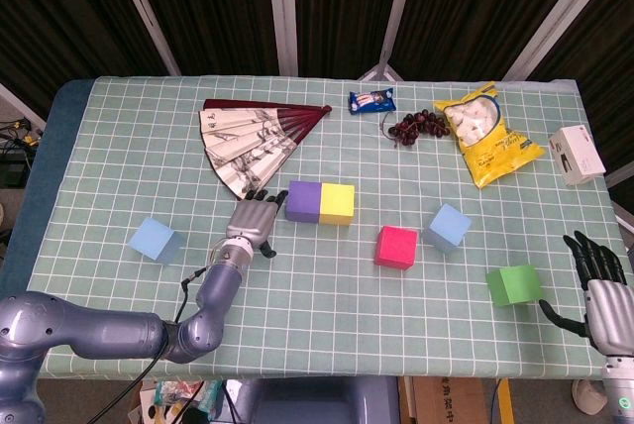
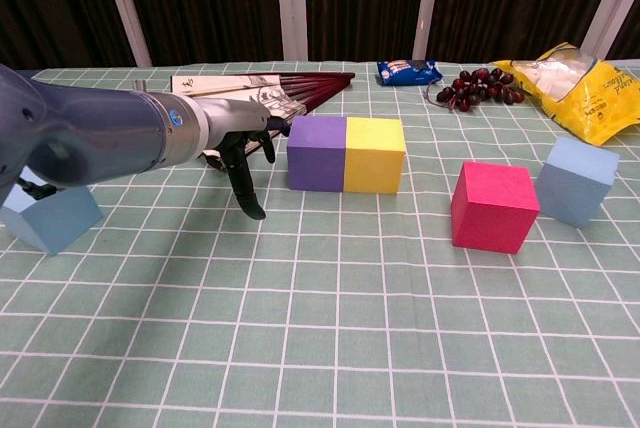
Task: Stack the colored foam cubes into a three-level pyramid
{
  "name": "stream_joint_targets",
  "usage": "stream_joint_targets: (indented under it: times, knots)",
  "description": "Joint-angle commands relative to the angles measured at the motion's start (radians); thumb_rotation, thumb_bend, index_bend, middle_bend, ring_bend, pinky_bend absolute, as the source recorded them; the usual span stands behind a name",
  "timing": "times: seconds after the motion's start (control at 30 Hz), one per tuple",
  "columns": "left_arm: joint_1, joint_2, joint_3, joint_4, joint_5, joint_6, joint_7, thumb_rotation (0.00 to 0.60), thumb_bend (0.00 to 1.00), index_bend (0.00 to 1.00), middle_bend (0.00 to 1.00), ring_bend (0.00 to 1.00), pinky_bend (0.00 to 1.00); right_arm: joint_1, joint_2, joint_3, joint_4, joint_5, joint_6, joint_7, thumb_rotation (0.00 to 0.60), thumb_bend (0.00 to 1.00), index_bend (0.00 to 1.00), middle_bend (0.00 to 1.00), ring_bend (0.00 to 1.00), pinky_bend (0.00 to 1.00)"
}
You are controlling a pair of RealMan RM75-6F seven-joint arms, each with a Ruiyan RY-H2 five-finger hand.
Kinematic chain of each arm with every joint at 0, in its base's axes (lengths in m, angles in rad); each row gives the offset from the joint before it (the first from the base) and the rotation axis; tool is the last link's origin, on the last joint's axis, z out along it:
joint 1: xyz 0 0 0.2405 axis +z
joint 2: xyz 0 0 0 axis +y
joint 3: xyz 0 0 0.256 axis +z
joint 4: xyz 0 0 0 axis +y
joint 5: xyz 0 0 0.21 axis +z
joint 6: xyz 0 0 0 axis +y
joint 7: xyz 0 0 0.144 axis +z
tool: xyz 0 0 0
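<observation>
A purple cube (image 1: 302, 200) (image 2: 316, 153) and a yellow cube (image 1: 337, 203) (image 2: 375, 155) stand side by side, touching, mid-table. My left hand (image 1: 253, 221) (image 2: 245, 153) lies just left of the purple cube, fingers apart and holding nothing, its fingertips (image 2: 278, 129) at that cube's left face. A pink cube (image 1: 395, 246) (image 2: 494, 206) and a light blue cube (image 1: 448, 227) (image 2: 578, 181) sit to the right. Near the front right is a green cube (image 1: 514, 285). Another light blue cube (image 1: 156, 241) (image 2: 50, 216) rests at the left. My right hand (image 1: 599, 280) hangs empty over the table's front right part, fingers spread.
A folding fan (image 1: 260, 137) (image 2: 260, 93) lies behind my left hand. At the back are a blue snack packet (image 1: 372, 100), dark grapes (image 1: 418, 126) and a yellow bag (image 1: 485, 137). A white box (image 1: 577, 155) sits at the right edge.
</observation>
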Motion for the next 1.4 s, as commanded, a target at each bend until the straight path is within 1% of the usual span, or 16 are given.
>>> stream_joint_targets:
  times: [0.03,0.27,0.37,0.47,0.67,0.77,0.87,1.0,1.13,1.23,1.33,1.4]
  knots:
    - [0.000,0.000,0.000,0.000,0.001,0.001,-0.001,0.600,0.17,0.00,0.18,0.06,0.06,0.000,0.000,0.000,0.000,0.000,0.000,0.000,0.600,0.24,0.00,0.00,0.00,0.00]
    - [0.006,0.012,0.005,-0.015,0.003,0.006,0.000,0.600,0.17,0.00,0.18,0.06,0.06,0.000,0.001,-0.001,0.000,-0.001,-0.001,0.000,0.600,0.24,0.00,0.00,0.00,0.00]
    - [0.017,0.031,0.009,-0.039,0.006,0.017,-0.005,0.600,0.17,0.00,0.18,0.06,0.06,0.000,0.001,-0.001,-0.001,0.000,-0.002,0.000,0.600,0.24,0.00,0.00,0.00,0.00]
    - [0.038,0.064,0.009,-0.083,0.027,0.036,-0.028,0.600,0.17,0.00,0.18,0.06,0.06,0.000,0.002,-0.001,-0.001,0.001,-0.002,-0.001,0.600,0.24,0.00,0.00,0.00,0.00]
    - [0.105,0.162,0.014,-0.216,0.126,0.105,-0.096,0.600,0.17,0.00,0.17,0.06,0.06,0.001,0.001,0.000,-0.001,0.008,-0.008,-0.004,0.600,0.24,0.00,0.00,0.00,0.00]
    - [0.159,0.228,0.020,-0.308,0.197,0.157,-0.149,0.600,0.17,0.00,0.15,0.06,0.06,0.002,0.001,0.000,-0.003,0.013,-0.012,-0.009,0.600,0.24,0.00,0.00,0.00,0.00]
    - [0.212,0.270,0.033,-0.367,0.277,0.212,-0.201,0.600,0.15,0.00,0.13,0.06,0.06,0.003,0.001,0.001,-0.005,0.018,-0.015,-0.013,0.600,0.24,0.00,0.00,0.00,0.00]
    - [0.304,0.321,0.082,-0.428,0.439,0.308,-0.278,0.600,0.10,0.00,0.07,0.06,0.06,0.004,0.004,0.004,-0.015,0.035,-0.024,-0.026,0.600,0.24,0.00,0.00,0.00,0.00]
    - [0.383,0.348,0.133,-0.435,0.580,0.397,-0.323,0.600,0.10,0.00,0.06,0.06,0.05,0.010,0.016,0.011,-0.041,0.060,-0.040,-0.045,0.600,0.24,0.00,0.00,0.00,0.00]
    - [0.434,0.358,0.165,-0.425,0.656,0.449,-0.347,0.600,0.10,0.00,0.05,0.06,0.05,0.018,0.035,0.017,-0.069,0.081,-0.061,-0.066,0.600,0.24,0.00,0.00,0.00,0.00]
    - [0.473,0.369,0.174,-0.419,0.703,0.476,-0.380,0.600,0.10,0.00,0.04,0.06,0.05,0.035,0.064,0.025,-0.108,0.095,-0.087,-0.093,0.600,0.24,0.00,0.00,0.00,0.00]
    - [0.491,0.380,0.169,-0.420,0.719,0.480,-0.403,0.600,0.10,0.00,0.04,0.06,0.05,0.051,0.083,0.032,-0.134,0.094,-0.103,-0.113,0.600,0.24,0.00,0.00,0.00,0.00]
